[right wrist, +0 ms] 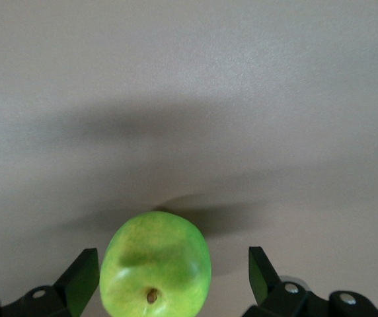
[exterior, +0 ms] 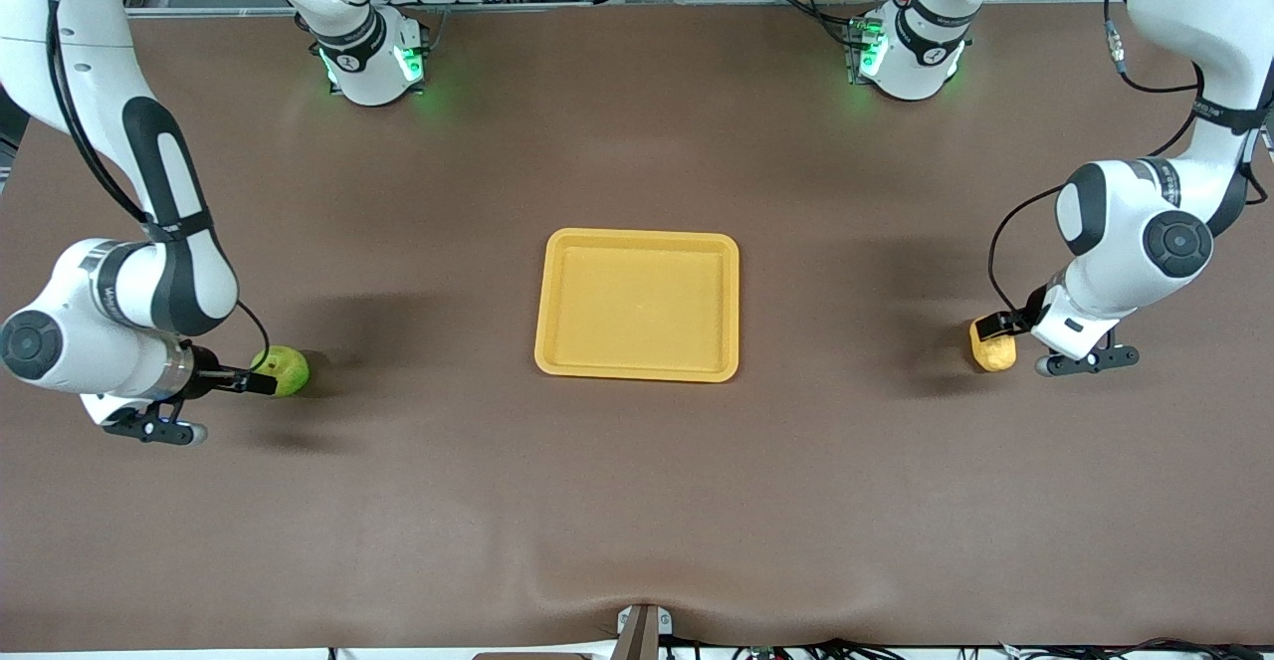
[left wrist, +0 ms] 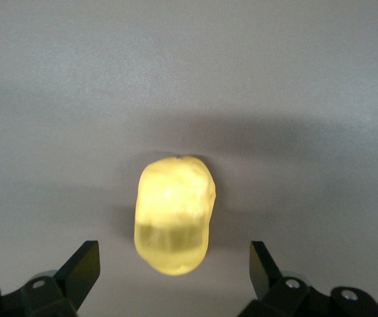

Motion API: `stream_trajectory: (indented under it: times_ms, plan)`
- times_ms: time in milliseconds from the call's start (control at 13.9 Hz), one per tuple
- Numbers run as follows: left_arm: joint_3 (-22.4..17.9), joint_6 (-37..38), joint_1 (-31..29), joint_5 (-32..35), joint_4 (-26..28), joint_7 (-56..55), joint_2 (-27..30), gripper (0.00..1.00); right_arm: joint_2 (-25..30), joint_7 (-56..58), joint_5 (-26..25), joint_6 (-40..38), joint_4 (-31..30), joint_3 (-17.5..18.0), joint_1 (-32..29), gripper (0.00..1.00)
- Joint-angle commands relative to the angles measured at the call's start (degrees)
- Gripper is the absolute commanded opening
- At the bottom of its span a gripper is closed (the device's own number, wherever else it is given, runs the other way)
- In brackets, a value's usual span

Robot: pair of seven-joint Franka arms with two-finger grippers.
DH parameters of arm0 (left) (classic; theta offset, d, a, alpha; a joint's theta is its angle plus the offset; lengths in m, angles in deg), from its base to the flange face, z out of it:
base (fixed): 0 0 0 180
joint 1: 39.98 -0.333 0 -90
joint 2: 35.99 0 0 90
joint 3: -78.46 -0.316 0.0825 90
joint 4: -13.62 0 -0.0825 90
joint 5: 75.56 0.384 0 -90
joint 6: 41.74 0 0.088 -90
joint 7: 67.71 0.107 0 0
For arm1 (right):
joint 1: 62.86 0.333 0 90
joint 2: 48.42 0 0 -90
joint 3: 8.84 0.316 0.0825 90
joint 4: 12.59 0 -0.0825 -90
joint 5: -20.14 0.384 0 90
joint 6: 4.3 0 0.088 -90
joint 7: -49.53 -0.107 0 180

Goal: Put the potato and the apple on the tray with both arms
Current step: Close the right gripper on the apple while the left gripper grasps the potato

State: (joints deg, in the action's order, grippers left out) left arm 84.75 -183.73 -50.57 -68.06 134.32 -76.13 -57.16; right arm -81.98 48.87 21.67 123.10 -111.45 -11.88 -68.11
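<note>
Left gripper [left wrist: 172, 264] open, fingers above potato [exterior: 993, 351] at left arm's table end; right gripper [right wrist: 169, 271] open above apple [exterior: 284, 369] at right arm's end; tray [exterior: 557, 341] between them, mid-table, empty

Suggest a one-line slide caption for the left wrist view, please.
Left gripper open above the potato, which lies on the brown table, fingers clear of it.
</note>
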Motion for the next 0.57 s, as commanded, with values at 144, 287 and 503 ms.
stream_trajectory:
  times_ms: [144, 287, 503]
  plan:
    - [0.13, -2.15, 0.04, 1.02, -2.31, 0.34, -3.52, 1.00, 1.31, -0.23, 0.57, 1.27, -2.73, 0.67, -0.55, 1.00]
    - [0.13, -2.24, 0.04, 1.02, -3.27, 0.34, -5.10, 0.97, 1.31, -0.14, 1.62, 3.37, -4.05, 0.67, -0.46, 1.00]
    - [0.04, -2.24, 0.04, 1.20, -3.36, 0.34, -5.72, 0.93, 1.31, -0.23, 1.71, 6.45, -5.99, 0.67, -0.37, 1.00]
